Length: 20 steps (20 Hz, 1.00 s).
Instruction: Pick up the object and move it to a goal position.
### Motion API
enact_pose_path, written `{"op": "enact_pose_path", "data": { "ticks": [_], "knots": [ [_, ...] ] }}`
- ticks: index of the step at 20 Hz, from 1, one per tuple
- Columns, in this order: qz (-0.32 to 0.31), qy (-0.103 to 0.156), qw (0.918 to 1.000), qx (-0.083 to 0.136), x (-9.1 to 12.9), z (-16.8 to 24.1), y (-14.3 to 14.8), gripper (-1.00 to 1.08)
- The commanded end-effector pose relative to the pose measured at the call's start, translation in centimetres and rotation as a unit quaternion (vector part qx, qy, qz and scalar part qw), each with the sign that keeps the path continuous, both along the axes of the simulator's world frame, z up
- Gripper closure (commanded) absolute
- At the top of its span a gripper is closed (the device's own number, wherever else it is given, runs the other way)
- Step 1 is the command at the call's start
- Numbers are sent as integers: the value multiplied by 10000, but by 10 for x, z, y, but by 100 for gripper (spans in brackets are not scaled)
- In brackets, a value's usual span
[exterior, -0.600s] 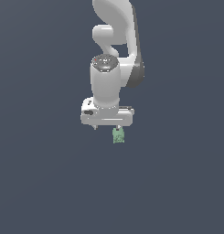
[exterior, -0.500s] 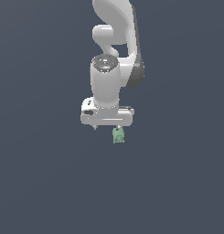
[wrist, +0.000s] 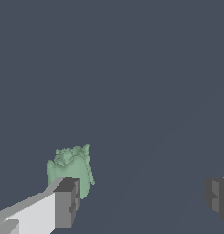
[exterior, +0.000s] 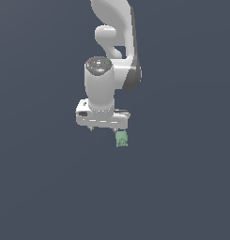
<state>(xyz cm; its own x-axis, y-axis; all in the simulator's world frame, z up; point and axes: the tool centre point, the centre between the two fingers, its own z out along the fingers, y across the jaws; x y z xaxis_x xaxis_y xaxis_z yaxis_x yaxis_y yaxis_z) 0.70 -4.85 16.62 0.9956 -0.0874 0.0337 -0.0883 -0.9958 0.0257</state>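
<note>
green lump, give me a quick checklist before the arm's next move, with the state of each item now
1. Gripper open: ok, the wrist view shows a wide gap between its fingers.
2. Green lump in view: ok, seen in both views; in the exterior view it sits just below the gripper.
3. Lump centred in the gap: not ok, it sits by one finger, far from the other.
4. Lump gripped: not ok, the fingers are not closed on it.
5. Finger touching the lump: cannot tell, the two overlap in the wrist view.
6. Goal position: cannot tell, no marker shows.
</note>
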Motion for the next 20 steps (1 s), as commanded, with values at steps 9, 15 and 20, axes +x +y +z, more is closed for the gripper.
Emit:
{"op": "enact_pose_path", "data": {
  "ticks": [9, 15, 20],
  "knots": [
    [389, 76, 9992, 54, -12, -34, 40, -92],
    [766, 149, 9969, 112, -29, -65, 77, -92],
    [864, 168, 9960, 129, -34, -73, 87, -92]
  ]
}}
